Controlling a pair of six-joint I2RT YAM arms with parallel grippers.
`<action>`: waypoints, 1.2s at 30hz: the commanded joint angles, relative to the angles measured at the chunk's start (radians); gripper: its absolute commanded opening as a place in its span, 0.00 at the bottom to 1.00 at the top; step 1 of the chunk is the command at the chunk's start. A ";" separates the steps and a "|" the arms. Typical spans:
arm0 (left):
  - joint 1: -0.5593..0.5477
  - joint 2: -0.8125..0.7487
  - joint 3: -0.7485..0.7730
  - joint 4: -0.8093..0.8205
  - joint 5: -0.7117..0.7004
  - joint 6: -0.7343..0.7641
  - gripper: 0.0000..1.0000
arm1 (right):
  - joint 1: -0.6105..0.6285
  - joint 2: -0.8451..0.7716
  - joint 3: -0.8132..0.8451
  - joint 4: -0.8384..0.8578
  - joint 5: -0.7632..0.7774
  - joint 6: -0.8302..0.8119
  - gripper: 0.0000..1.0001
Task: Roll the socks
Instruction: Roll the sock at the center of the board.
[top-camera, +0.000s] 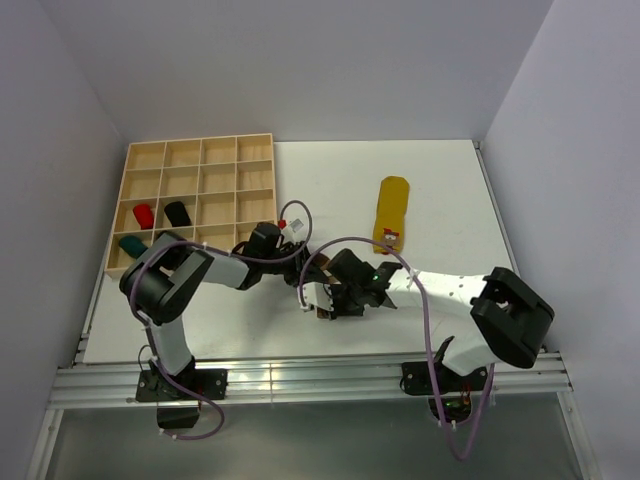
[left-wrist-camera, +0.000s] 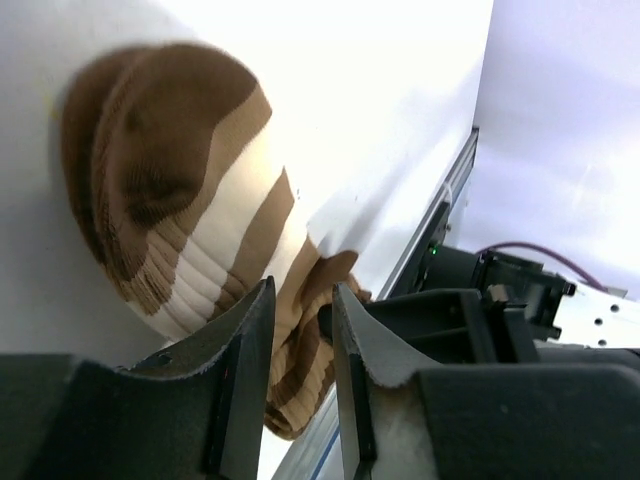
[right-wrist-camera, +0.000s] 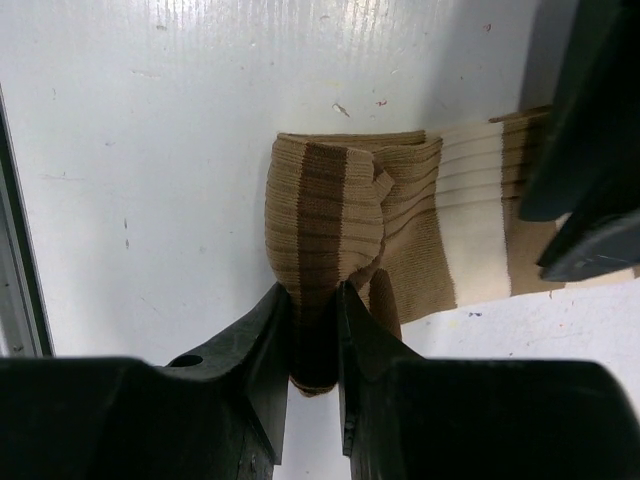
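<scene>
Near the front middle of the white table (top-camera: 330, 180), where both arms meet, the brown-and-cream striped knit sock (right-wrist-camera: 400, 230) is mostly hidden from the overhead camera; I see only a brown scrap beneath the wrists. From the right wrist I see the right gripper (right-wrist-camera: 315, 300) clamped on a folded brown end of it, with the fabric pinched tight between the fingers. The rest lies flat on the table, and the other arm's dark fingers cut off its far end. From the left wrist the same sock bulges into a rounded, slightly blurred brown hump. The left gripper (left-wrist-camera: 302, 300) has its fingers a narrow way apart with striped fabric showing in the gap, and I cannot tell whether they press it or merely straddle it. I count five socks in all. Besides this one, a mustard-yellow flat sock (top-camera: 392, 210) lies alone farther back on the right, well apart from both grippers, with a patch of red at its near end too small to make out. Three stubby rolls sit in the pale wooden sixteen-compartment tray (top-camera: 273, 170) at the far left. One red roll (top-camera: 143, 215) and one black roll (top-camera: 177, 213) are in neighbouring compartments. One teal roll (top-camera: 131, 244) is in the nearest row, small and hard to make out beside the left arm's elbow.
</scene>
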 joint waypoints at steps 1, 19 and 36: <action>0.012 -0.058 -0.006 0.040 -0.049 -0.002 0.34 | -0.006 0.051 -0.006 -0.159 -0.016 0.011 0.17; 0.300 -0.558 -0.124 -0.124 -0.383 -0.029 0.31 | -0.103 0.233 0.266 -0.442 -0.165 -0.049 0.17; 0.148 -0.911 -0.267 -0.148 -0.479 0.267 0.30 | -0.307 0.779 0.815 -0.912 -0.421 -0.176 0.19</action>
